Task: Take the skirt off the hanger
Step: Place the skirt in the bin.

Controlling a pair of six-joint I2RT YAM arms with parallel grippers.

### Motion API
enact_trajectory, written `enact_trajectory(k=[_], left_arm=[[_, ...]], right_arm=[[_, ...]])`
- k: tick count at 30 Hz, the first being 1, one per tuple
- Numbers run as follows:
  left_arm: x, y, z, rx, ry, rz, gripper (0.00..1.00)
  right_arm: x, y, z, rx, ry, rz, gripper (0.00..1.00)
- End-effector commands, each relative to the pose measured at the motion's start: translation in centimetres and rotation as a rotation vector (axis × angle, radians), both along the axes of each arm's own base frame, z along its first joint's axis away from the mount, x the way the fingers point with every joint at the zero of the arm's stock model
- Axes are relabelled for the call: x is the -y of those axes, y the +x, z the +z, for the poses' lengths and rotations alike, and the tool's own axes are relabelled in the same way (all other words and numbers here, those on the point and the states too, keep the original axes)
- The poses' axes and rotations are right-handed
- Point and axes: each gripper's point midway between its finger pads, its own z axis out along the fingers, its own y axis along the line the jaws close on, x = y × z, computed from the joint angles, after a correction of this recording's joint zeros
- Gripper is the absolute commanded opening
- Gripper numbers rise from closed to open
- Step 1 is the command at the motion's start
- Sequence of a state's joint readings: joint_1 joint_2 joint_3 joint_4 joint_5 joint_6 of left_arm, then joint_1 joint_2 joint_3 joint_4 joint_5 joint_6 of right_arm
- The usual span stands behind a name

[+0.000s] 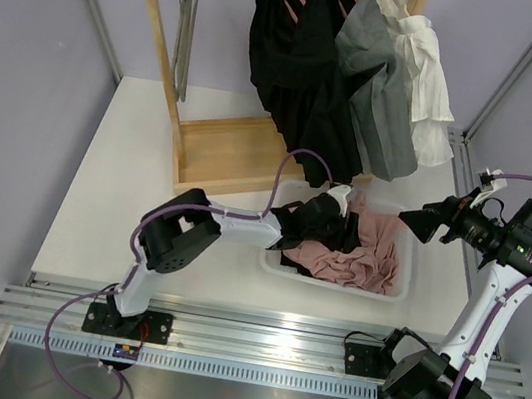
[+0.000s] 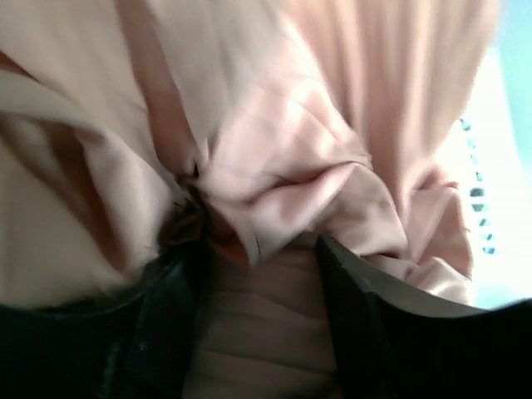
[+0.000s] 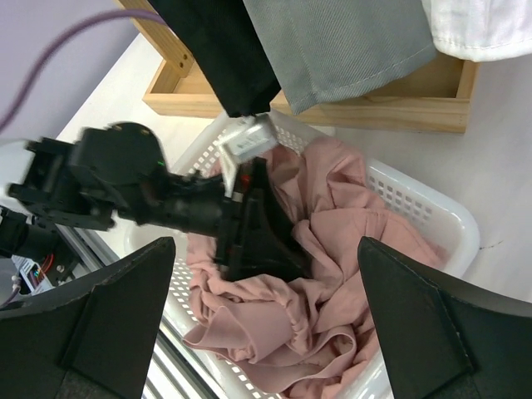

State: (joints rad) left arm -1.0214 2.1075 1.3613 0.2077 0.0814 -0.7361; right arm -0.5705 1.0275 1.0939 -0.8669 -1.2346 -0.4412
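Note:
The pink skirt (image 1: 363,257) lies crumpled in a white basket (image 1: 329,279), off any hanger. My left gripper (image 1: 341,219) is down in the basket on the skirt. In the left wrist view its fingers (image 2: 166,332) stand apart with folds of the pink skirt (image 2: 291,166) between them, so it is open. My right gripper (image 1: 414,221) hovers above the basket's right side, open wide and empty. The right wrist view shows the skirt (image 3: 332,283), the basket (image 3: 424,204) and my left gripper (image 3: 253,229) below my right gripper (image 3: 266,243).
A wooden clothes rack (image 1: 223,152) stands behind the basket. Black (image 1: 298,63), grey (image 1: 380,86) and white (image 1: 428,73) garments hang from its rail, reaching down near the basket. An empty hanger (image 1: 184,35) hangs at the rail's left end.

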Motion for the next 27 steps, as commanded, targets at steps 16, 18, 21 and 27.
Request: enact_trajectory(k=[16, 18, 21, 27], left_arm=[[-6.3, -6.8, 23.3, 0.499, -0.254, -0.204, 0.78], [-7.9, -6.5, 26.0, 0.565, -0.26, -0.159, 0.77], [-10.9, -3.2, 31.0, 0.616, -0.252, 0.031, 0.77], [-16.2, 3.7, 40.2, 0.654, -0.2, 0.355, 0.71]], right_arm=[[-0.6, -0.8, 1.7, 0.078, -0.041, 0.031, 1.0], [-0.6, -0.8, 1.7, 0.081, -0.042, 0.034, 0.99], [-0.7, -0.9, 1.7, 0.08, -0.035, 0.04, 1.0], [-0.9, -1.2, 1.8, 0.086, -0.035, 0.048, 0.99]])
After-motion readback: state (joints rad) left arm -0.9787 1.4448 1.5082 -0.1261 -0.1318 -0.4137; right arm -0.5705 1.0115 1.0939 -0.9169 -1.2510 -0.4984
